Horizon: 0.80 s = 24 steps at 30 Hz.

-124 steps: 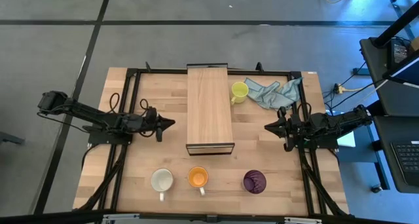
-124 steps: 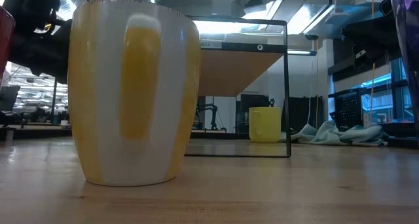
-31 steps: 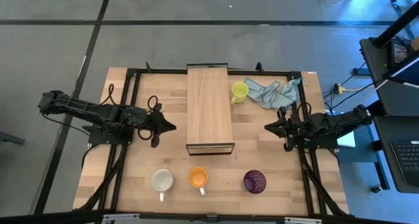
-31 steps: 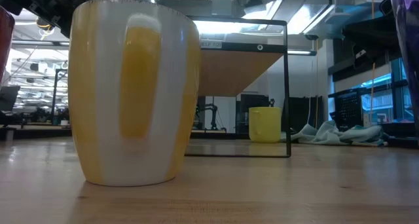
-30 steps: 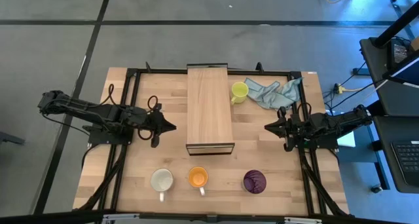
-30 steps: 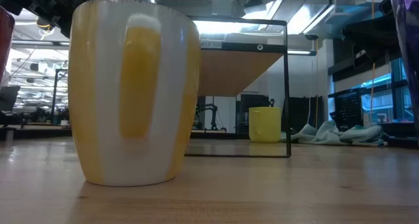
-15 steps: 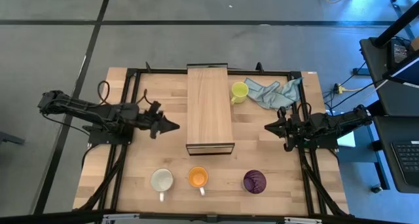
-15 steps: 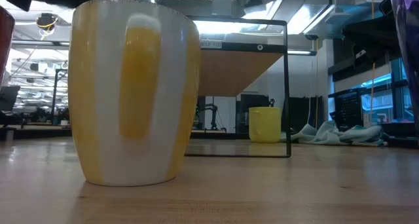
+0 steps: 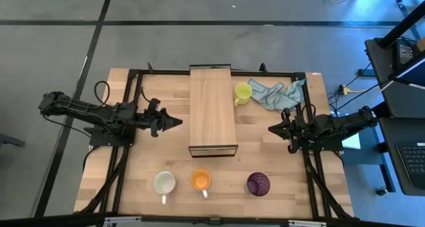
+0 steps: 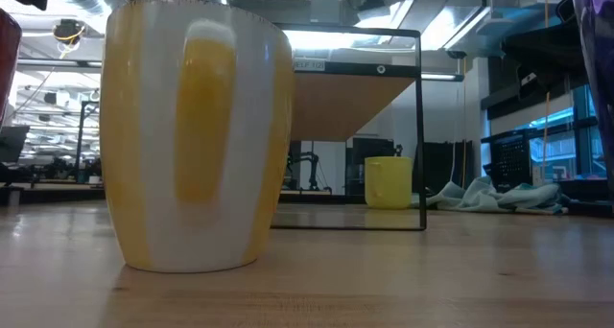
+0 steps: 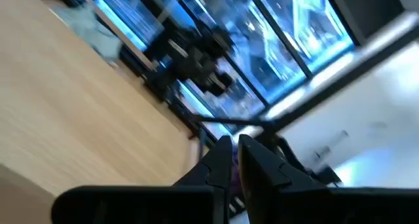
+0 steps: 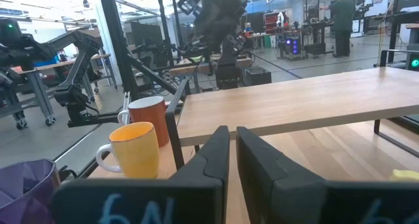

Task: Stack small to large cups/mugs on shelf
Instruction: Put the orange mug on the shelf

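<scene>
Here, three mugs line the bench's front edge: the red-brown mug (image 9: 164,182) toward the left corner, the orange mug (image 9: 200,180) midway, the dark purple mug (image 9: 257,183) toward the right. The yellow mug (image 9: 242,92) stands near the back edge, between the shelf (image 9: 212,107) and the blue-grey cloth (image 9: 277,94). The left gripper (image 9: 175,123), fingers pressed together and holding nothing, hangs just left of the shelf. The right gripper (image 9: 272,129), likewise closed and empty, waits by the right edge. Blue writing is visible on the right gripper's fingers.

Counted on the table (image 9: 133,180): four mugs, namely yellow (image 9: 242,91), red-brown, orange (image 9: 200,180), purple (image 9: 257,183). One shelf (image 9: 212,107). One cloth (image 9: 275,94). Two arms.
</scene>
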{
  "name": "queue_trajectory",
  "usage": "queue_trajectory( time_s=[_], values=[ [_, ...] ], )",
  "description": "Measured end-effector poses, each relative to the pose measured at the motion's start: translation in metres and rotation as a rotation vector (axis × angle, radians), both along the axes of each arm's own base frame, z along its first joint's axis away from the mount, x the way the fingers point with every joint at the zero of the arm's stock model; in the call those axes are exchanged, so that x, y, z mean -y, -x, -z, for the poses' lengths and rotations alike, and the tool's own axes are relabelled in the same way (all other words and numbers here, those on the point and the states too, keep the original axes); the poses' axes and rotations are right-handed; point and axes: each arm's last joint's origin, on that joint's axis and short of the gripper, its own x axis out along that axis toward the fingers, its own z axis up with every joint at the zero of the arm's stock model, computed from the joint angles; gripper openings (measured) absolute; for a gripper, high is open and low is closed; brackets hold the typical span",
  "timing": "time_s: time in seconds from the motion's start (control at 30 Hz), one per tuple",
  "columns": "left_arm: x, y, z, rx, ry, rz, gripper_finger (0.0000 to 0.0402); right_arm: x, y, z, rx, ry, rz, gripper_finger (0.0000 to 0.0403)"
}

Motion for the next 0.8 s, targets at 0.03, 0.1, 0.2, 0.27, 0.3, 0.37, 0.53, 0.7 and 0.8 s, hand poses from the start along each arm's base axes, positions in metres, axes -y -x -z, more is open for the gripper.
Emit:
queue_trajectory(
  time_s=[0.03, 0.1, 0.2, 0.27, 0.3, 0.37, 0.53, 0.7, 0.8],
  values=[
    [0.000, 0.000, -0.001, 0.008, 0.010, -0.012, 0.0023, 0.000, 0.000, 0.000, 0.000, 0.000, 0.000, 0.0032],
    [0.002, 0.000, -0.003, 0.028, 0.010, 0.011, 0.0023, 0.000, 0.000, 0.000, 0.000, 0.001, 0.000, 0.0032],
    [0.007, 0.001, -0.006, 0.057, -0.027, 0.092, 0.0023, 0.000, 0.000, 0.000, 0.000, 0.000, 0.000, 0.0032],
    [0.010, 0.001, -0.005, 0.055, -0.032, 0.129, 0.0023, 0.000, 0.000, 0.000, 0.000, 0.001, 0.000, 0.0032],
    [0.012, 0.002, -0.006, 0.039, -0.035, 0.148, 0.0023, 0.000, 0.000, 0.000, 0.000, 0.001, 0.000, 0.0032],
    [0.015, 0.002, -0.008, -0.036, -0.045, 0.180, 0.0023, 0.000, 0.000, 0.000, 0.000, 0.000, 0.000, 0.0032],
    [0.020, 0.007, -0.037, -0.379, -0.168, 0.199, 0.0023, 0.000, 0.000, 0.000, 0.000, 0.000, 0.000, 0.0032],
    [0.023, 0.009, -0.082, -0.609, -0.331, 0.225, 0.0023, 0.000, 0.000, 0.000, -0.002, 0.001, 0.000, 0.0032],
    [0.030, 0.002, -0.096, -0.708, -0.373, 0.262, 0.0023, 0.000, 0.000, 0.001, -0.005, 0.002, 0.000, 0.0032]
  ],
)
